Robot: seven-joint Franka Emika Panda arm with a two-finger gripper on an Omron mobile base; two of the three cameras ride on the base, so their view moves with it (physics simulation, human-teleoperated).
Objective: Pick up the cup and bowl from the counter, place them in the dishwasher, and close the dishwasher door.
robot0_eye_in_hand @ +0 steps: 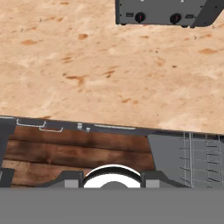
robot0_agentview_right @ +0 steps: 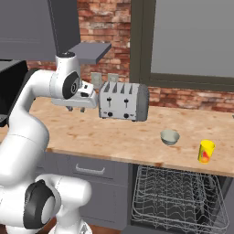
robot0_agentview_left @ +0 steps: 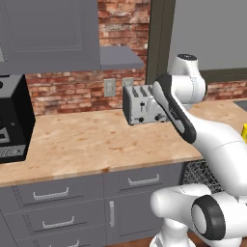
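A small grey-green bowl (robot0_agentview_right: 170, 136) and a yellow cup (robot0_agentview_right: 206, 151) with a red mark stand on the tan counter (robot0_agentview_right: 109, 137) at the right, near its front edge. A sliver of the cup (robot0_agentview_left: 244, 131) shows at the right edge of the left base view. Below them the dishwasher (robot0_agentview_right: 178, 196) is open, its wire rack (robot0_eye_in_hand: 203, 159) drawn out; the dishwasher door is hidden. My gripper (robot0_agentview_right: 76, 109) hangs over the counter's left part, left of the toaster and far from both dishes. It points down, open, with nothing between its fingers.
A silver toaster (robot0_agentview_right: 124, 101) stands mid-counter by the brick wall, between my hand and the dishes. A black coffee machine (robot0_agentview_left: 12, 120) sits at the far left. Grey drawers (robot0_agentview_left: 53, 195) run under the counter, and the wood floor (robot0_eye_in_hand: 74, 151) lies in front.
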